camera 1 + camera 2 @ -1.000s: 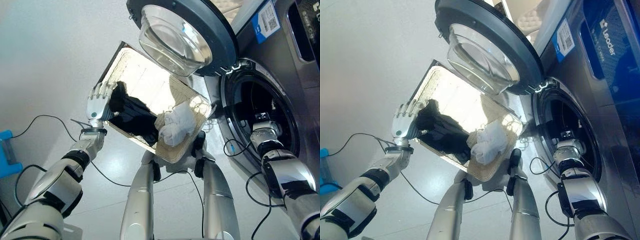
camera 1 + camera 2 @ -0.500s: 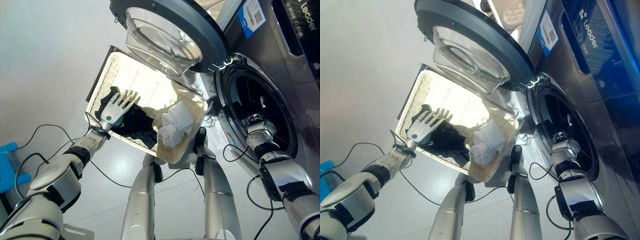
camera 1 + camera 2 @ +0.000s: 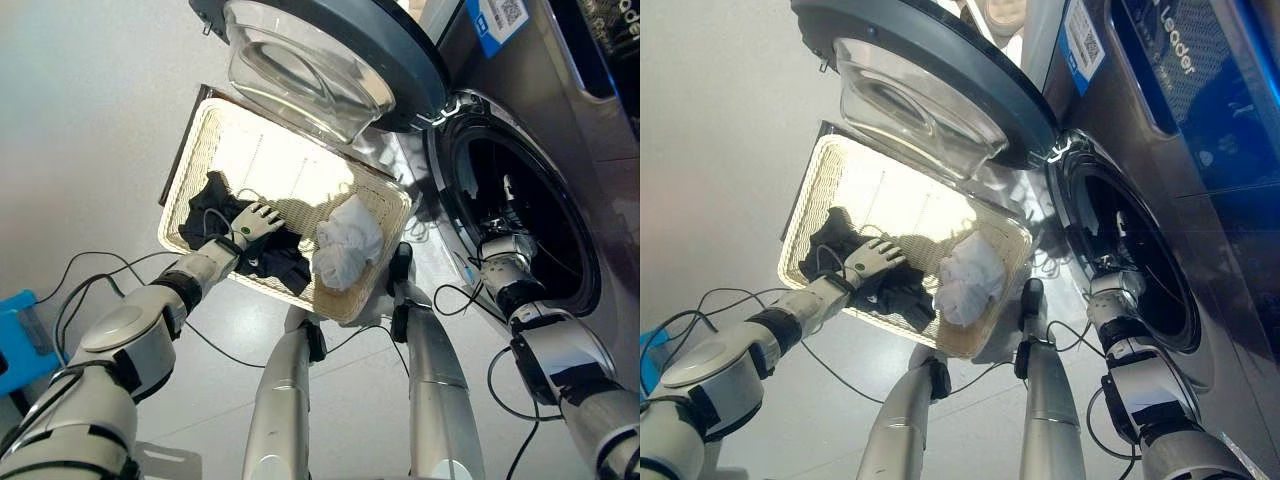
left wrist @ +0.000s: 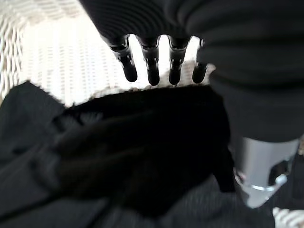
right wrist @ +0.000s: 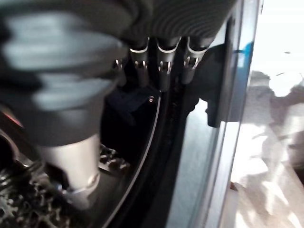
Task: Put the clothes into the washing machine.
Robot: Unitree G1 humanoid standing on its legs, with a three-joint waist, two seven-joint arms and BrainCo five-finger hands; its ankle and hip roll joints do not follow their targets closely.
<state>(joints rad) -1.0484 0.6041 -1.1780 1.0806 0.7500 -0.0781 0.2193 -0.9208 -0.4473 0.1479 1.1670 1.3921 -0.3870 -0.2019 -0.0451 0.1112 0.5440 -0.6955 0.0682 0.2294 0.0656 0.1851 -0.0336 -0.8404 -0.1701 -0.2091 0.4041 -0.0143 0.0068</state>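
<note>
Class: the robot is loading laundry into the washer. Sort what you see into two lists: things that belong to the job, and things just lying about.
Belongs to the job:
black clothes
white cloth
basket
washer and its open door
left hand, over the black clothes
right hand, at the drum opening

Just lying about:
blue thing on the floor

washing machine (image 3: pixel 1200 150) front: white lettering on the dark blue panel, cut off by the picture's edge
sticker (image 3: pixel 1083 42): blue and white label on the front's upper edge, with a square code; its small print is too small to read
open door (image 3: pixel 330 50): no print readable
basket (image 3: pixel 200 140): no print readable
</note>
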